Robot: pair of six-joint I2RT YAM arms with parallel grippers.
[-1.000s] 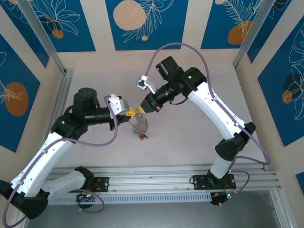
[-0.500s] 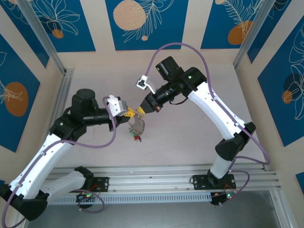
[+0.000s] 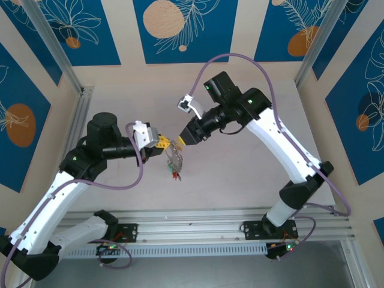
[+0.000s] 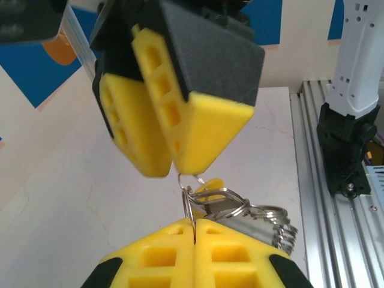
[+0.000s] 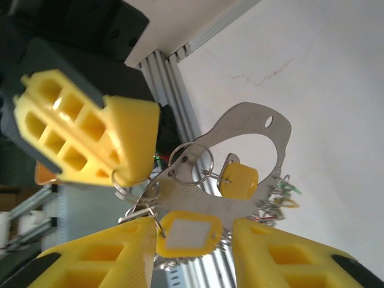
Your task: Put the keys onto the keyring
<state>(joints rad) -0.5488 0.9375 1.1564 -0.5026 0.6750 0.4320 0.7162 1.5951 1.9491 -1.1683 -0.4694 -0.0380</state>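
The keyring [image 3: 175, 157] hangs in mid-air between my two grippers, a flat grey metal hoop [image 5: 258, 129] strung with split rings, small keys and coloured tags [image 3: 174, 174]. My left gripper [image 3: 161, 144] is shut on a thin wire ring [image 4: 189, 201] at the hoop's top. My right gripper [image 3: 182, 139] faces it tip to tip. Its fingers [image 5: 96, 255] stand apart around a yellow tag [image 5: 189, 233]. A yellow-capped key [image 5: 239, 179] dangles from a split ring [image 5: 192, 163]. I cannot single out the small dark keys with the gold loop in the bunch.
The pale table [image 3: 240, 174] lies below the hanging hoop. An aluminium rail [image 3: 198, 219] runs along the near edge with both arm bases on it. The right arm's base [image 4: 354, 120] stands on that rail. Metal frame posts [image 3: 54, 48] line the walls.
The right arm has swung its elbow to the right, its gripper staying at the hoop. The left arm drew back slightly to the left. The hanging hoop turned narrower.
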